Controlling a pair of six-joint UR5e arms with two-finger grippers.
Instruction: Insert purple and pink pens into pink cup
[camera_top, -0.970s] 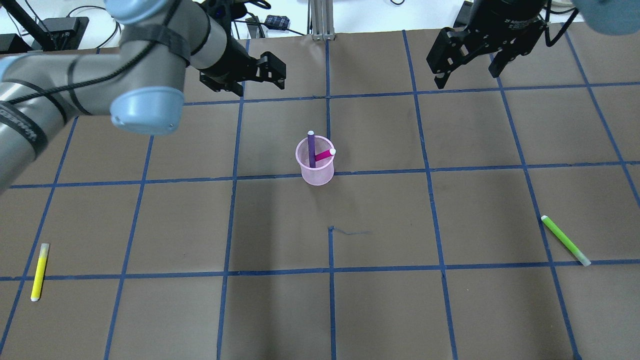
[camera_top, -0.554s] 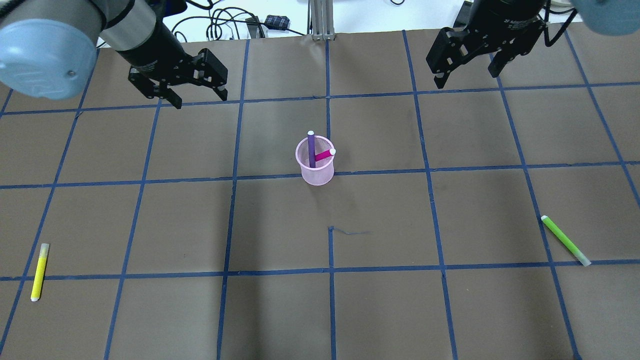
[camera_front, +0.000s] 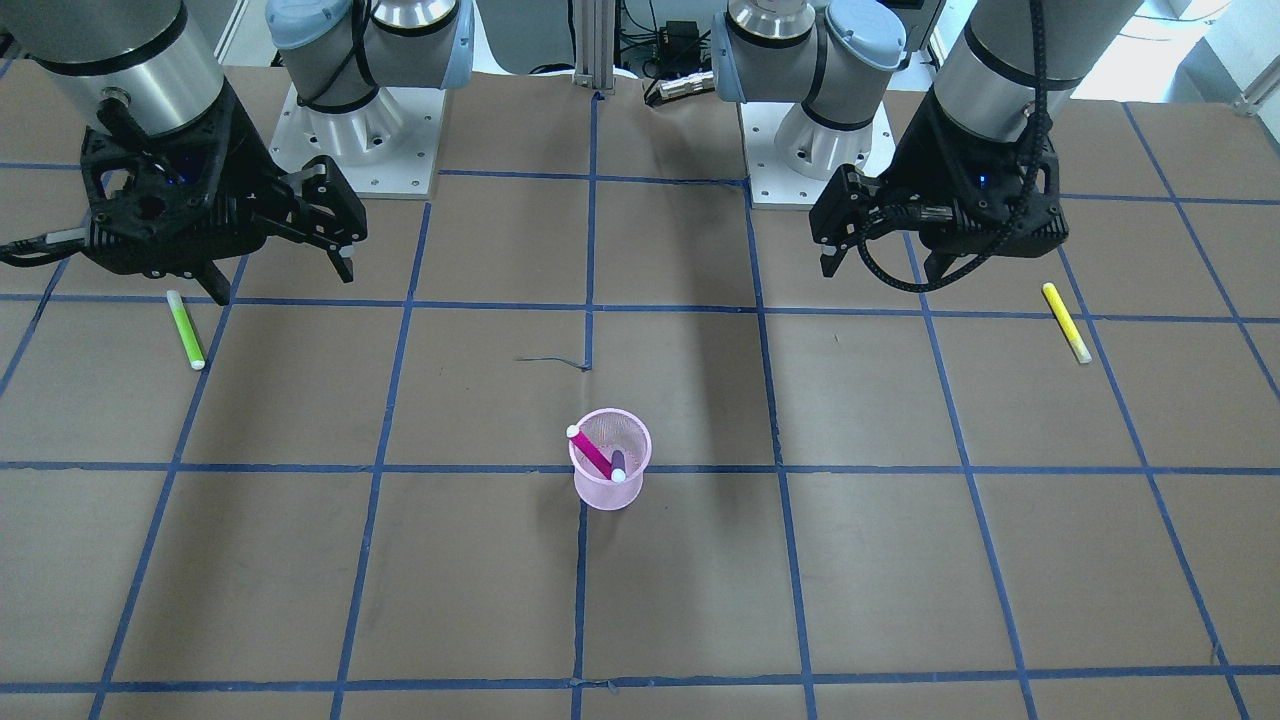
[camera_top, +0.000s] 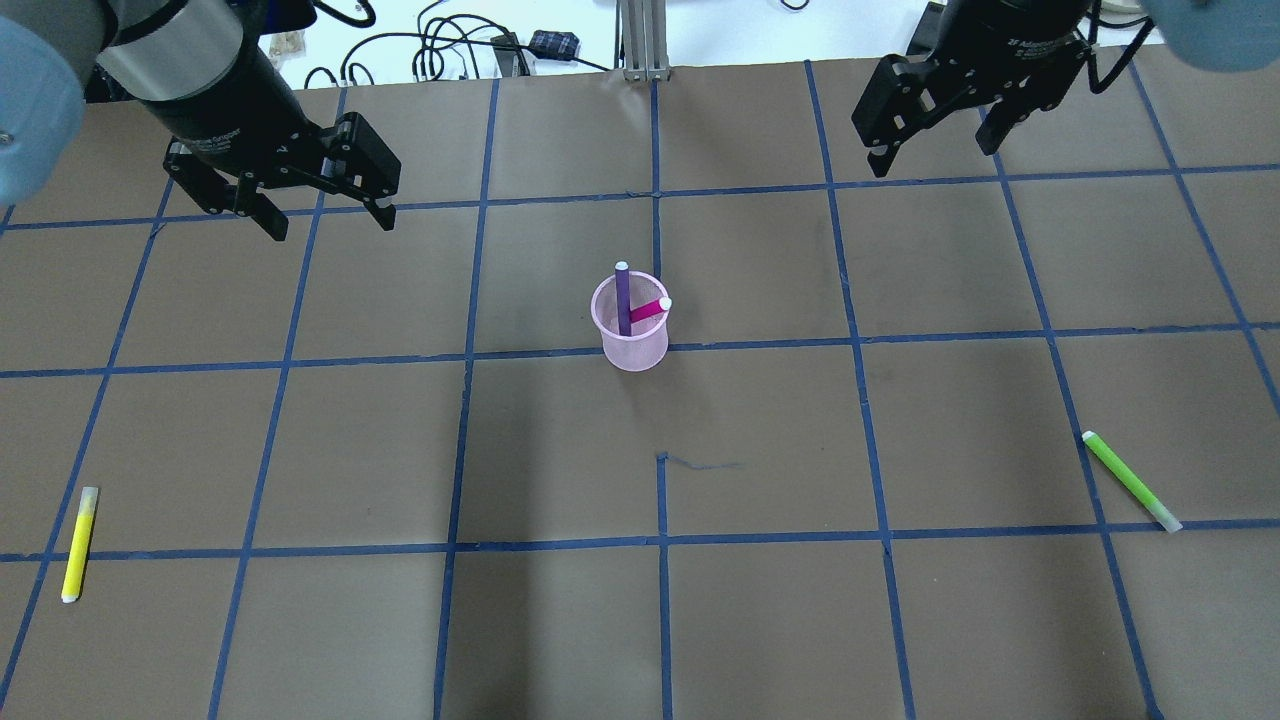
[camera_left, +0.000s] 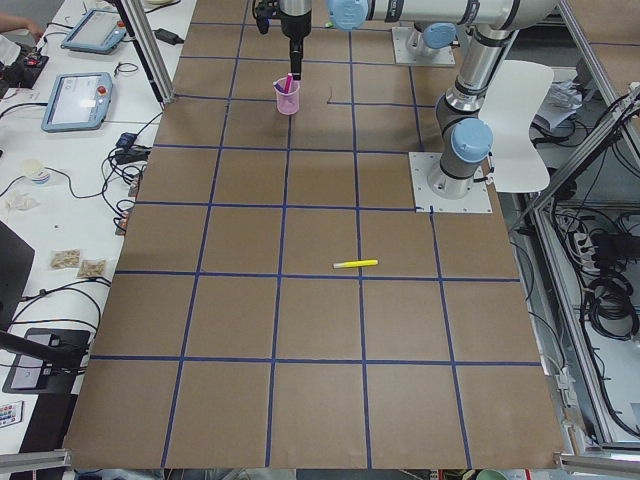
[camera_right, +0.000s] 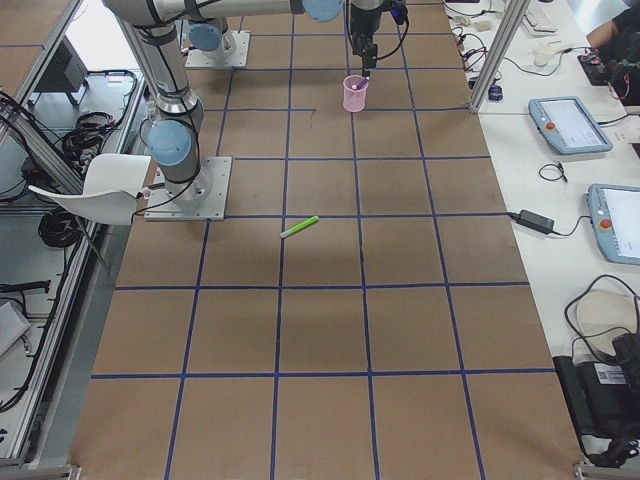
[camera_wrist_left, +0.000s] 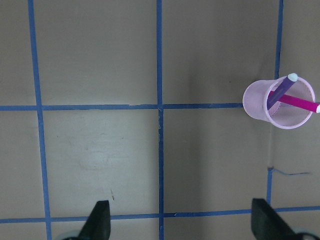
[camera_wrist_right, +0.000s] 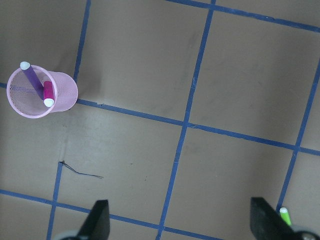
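Cup (camera_top: 632, 348) upright mid-bench (camera_top: 400, 450). Purple pen (camera_top: 623, 295) and pink pen (camera_top: 650, 308) inside it, leaning. Left pincer (camera_top: 330, 218) and right pincer (camera_top: 935, 152) both wide, empty, well apart from cup.

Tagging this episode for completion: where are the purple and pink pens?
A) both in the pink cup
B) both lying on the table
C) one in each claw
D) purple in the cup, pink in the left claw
A: the purple pen and the pink pen both stand inside the pink cup, while the left claw and the right claw are open and hold nothing.
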